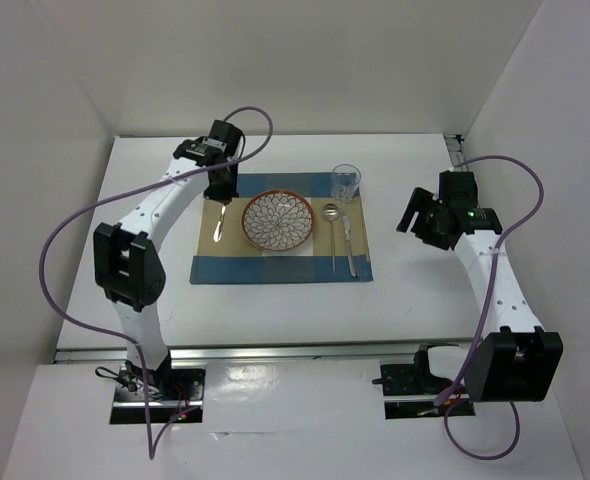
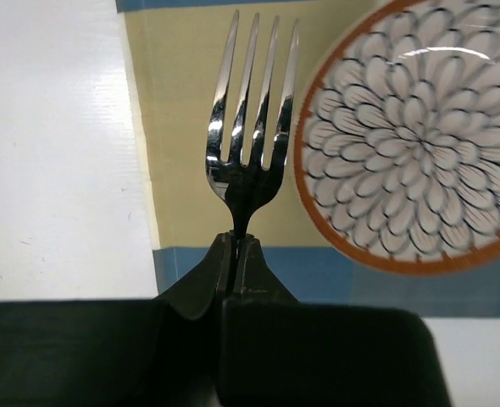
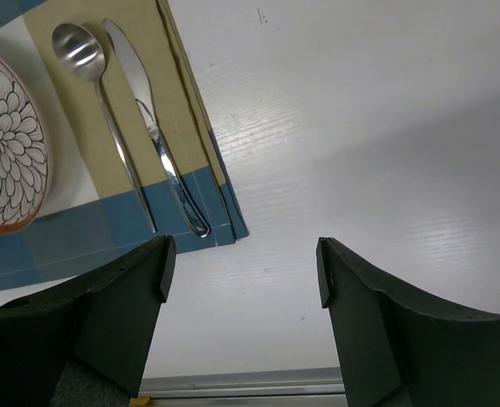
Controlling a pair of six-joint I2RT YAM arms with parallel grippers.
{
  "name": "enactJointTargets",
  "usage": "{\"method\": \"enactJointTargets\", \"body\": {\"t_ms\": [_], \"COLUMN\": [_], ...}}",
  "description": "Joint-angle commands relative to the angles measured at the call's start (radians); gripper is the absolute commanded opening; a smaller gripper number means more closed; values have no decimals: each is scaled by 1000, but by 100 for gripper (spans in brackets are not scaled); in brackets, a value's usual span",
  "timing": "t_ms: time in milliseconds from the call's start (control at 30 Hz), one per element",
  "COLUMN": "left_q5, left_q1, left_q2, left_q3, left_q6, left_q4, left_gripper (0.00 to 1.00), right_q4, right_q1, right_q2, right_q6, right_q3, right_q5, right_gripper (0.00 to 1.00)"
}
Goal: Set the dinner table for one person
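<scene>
**A:** Which step is this?

**B:** Laying the fork [image 2: 246, 178], I'd judge. The left jaws are clamped on its handle, holding it over the placemat's [image 1: 275, 270] tan strip, just left of the plate [image 1: 278, 221]. Next it needs lowering flat and letting go. I cannot tell whether it touches the mat.

**A:** And the arms?

**B:** The left arm [image 1: 160, 205] stretches far, with its wrist bent down. The right jaws gape wide and empty over bare bench [image 1: 275, 310] to the right of the placemat. The bench spans everything.
</scene>
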Motion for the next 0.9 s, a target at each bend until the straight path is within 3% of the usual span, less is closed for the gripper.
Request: {"method": "enactJointTargets", "body": {"t_ms": [0, 300, 400, 533, 567, 700, 767, 833, 867], "left_q5": [-5, 72, 82, 83, 70, 85, 86, 77, 76], "left_q1": [46, 110, 110, 110, 110, 110, 110, 110, 110], "left_q2": [111, 296, 360, 443, 452, 405, 339, 298, 275], "left_q3": [33, 54, 90, 162, 182, 182, 182, 199, 199], "left_q6": [-62, -112, -103, -102, -102, -102, -93, -93, -93], "left_q4": [-24, 52, 42, -39, -54, -80, -80, -114, -128], "left_gripper": [0, 0, 0, 26, 36, 53, 67, 77, 77], "right_q4": [-7, -26, -36, -47, -59, -86, -95, -104, -104], "right_q1": [-7, -16, -16, -16, -16, -16, -16, -16, -16], "right_q2": [-28, -28, -28, -37, -37, -37, -37, -46, -46], "right_q6": [-12, -21, -21, -21, -21, -21, -21, -12, -3], "right_q3": [4, 14, 23, 23, 33, 57, 78, 90, 90], "right_q5": [4, 13, 33, 44, 53, 73, 73, 73, 73], "right_gripper": [79, 79, 84, 89, 90, 100, 100, 100, 100]}}
